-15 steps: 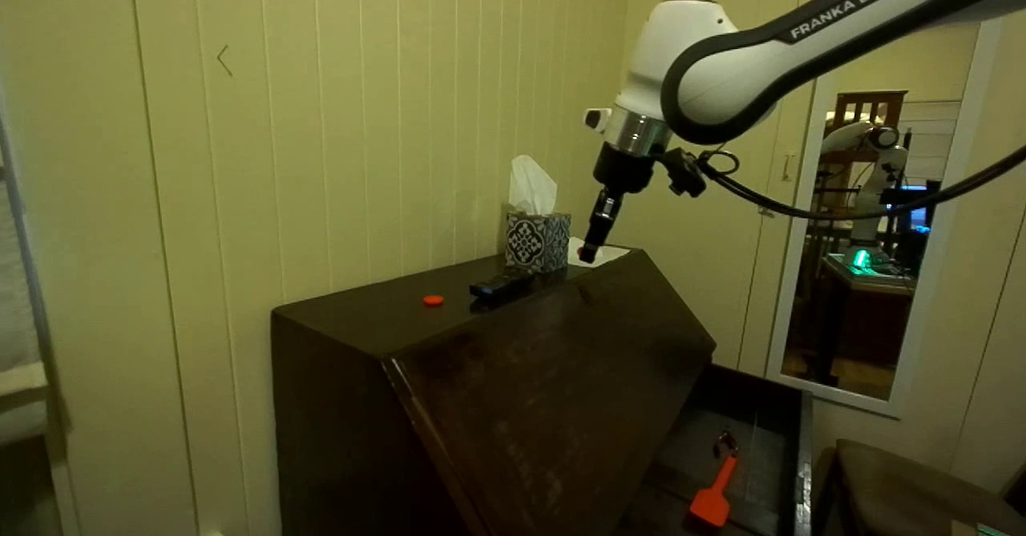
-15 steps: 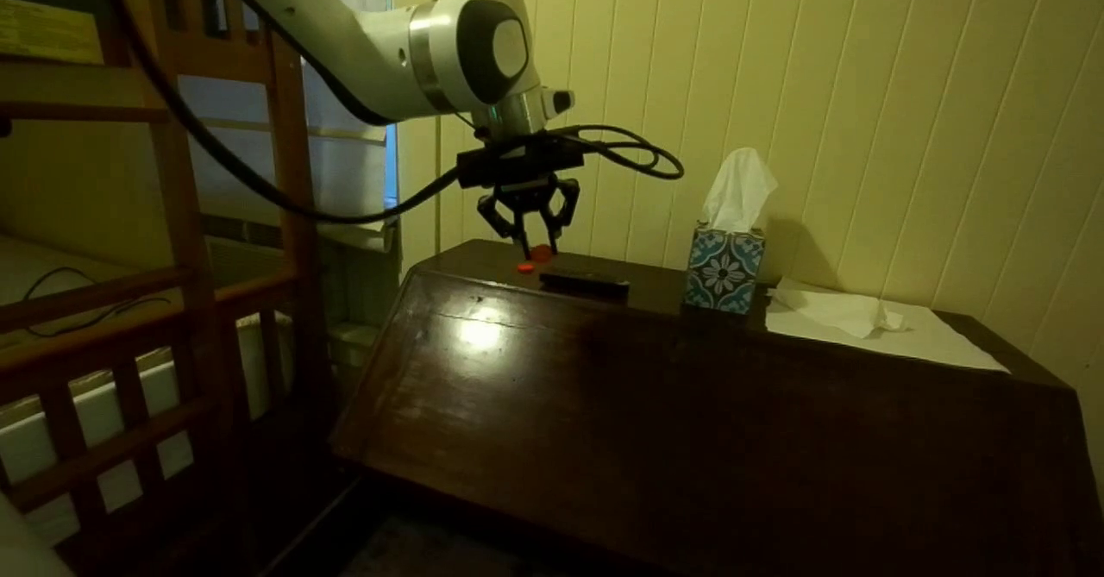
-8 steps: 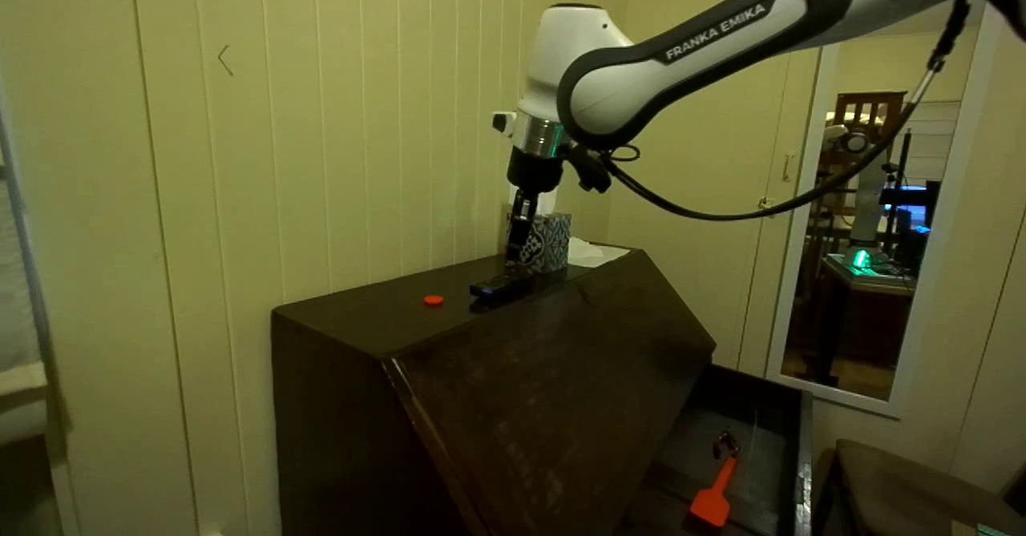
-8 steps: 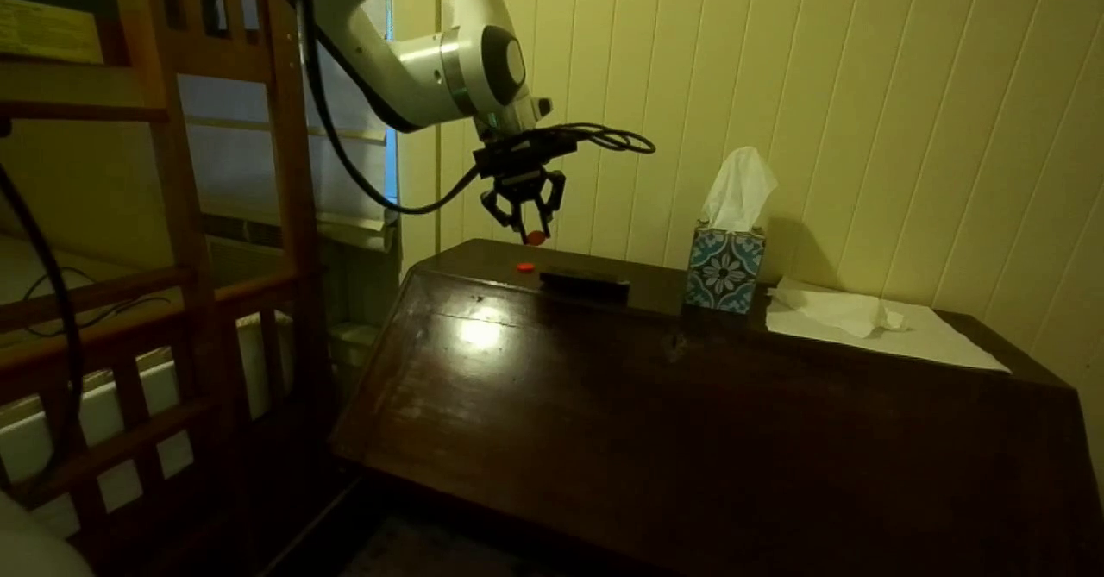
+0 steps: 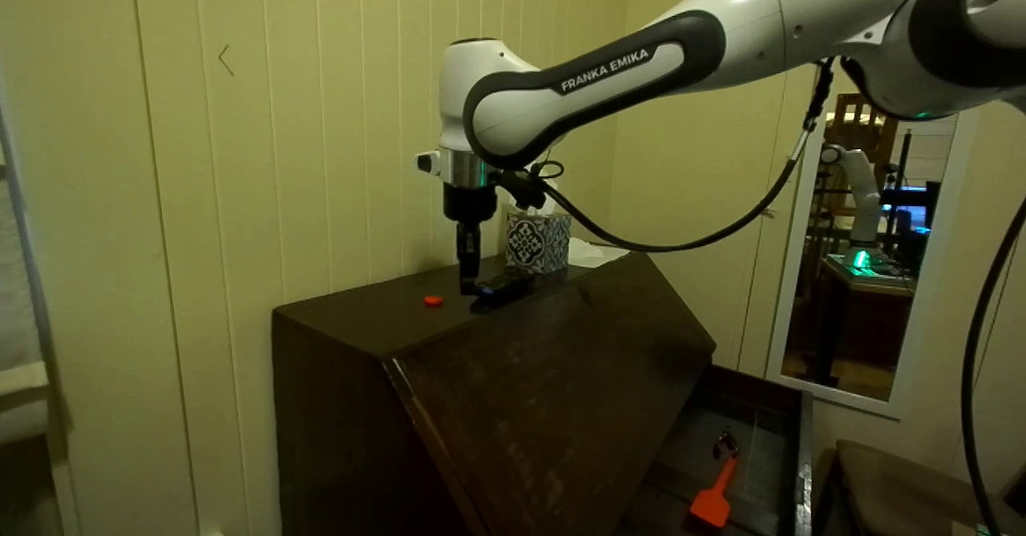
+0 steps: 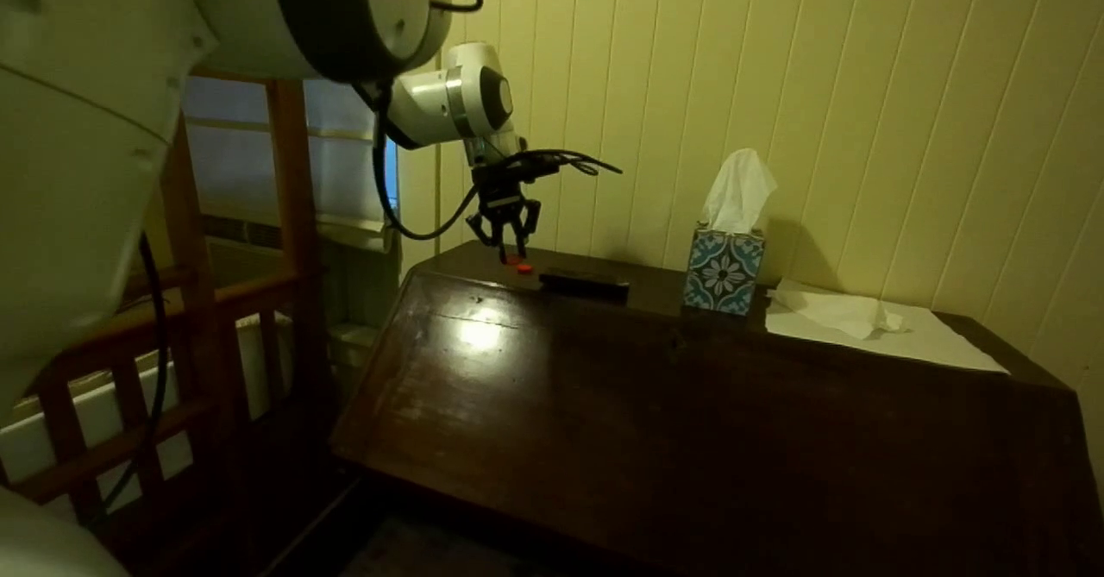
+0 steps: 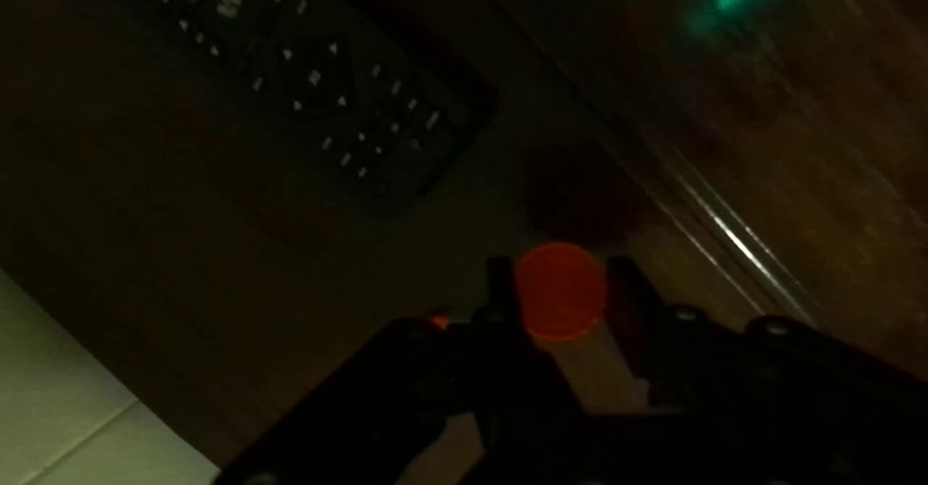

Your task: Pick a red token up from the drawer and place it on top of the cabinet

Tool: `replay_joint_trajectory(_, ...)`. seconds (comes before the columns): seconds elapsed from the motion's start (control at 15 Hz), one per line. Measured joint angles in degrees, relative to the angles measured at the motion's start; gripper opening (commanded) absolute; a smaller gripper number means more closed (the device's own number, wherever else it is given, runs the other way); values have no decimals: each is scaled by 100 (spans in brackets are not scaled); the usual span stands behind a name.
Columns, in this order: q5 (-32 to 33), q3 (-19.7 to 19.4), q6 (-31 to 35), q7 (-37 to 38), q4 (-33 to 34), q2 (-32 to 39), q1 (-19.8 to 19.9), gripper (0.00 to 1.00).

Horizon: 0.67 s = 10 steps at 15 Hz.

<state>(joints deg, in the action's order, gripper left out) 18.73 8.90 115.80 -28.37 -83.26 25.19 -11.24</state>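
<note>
My gripper [image 7: 560,289] is shut on a red token [image 7: 562,293], a flat disc between both fingertips. In both exterior views the gripper [image 5: 468,288] points down, low over the flat top of the dark cabinet [image 5: 545,392]. The held token also shows between the fingers in an exterior view [image 6: 514,260]. I cannot tell whether it touches the top. Another red token [image 5: 433,300] lies on the cabinet top beside the gripper, also in an exterior view [image 6: 525,269]; the left finger mostly hides it in the wrist view. The drawer [image 5: 804,464] stands open below the slanted front.
A black remote [image 7: 326,86] lies on the top right beside the gripper. A patterned tissue box [image 5: 537,241] and white paper [image 6: 871,335] are farther along. The wall runs behind. A red-orange scraper [image 5: 712,505] lies in the drawer. A mirror [image 5: 866,320] and chair [image 5: 914,488] stand nearby.
The gripper has moved along the cabinet top, past the tissue box and remote toward the lying token, and come lower and more upright. It keeps the held token. The lying token has not moved.
</note>
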Motion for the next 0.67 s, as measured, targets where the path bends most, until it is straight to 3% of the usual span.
replay_joint_trajectory(0.27,57,19,-338,-529,1074,778,-195,10)
replay_joint_trajectory(0.6,676,-247,-697,-1098,2332,1622,-495,10)
replay_joint_trajectory(0.67,754,-302,-814,-1208,2573,1770,-536,60)
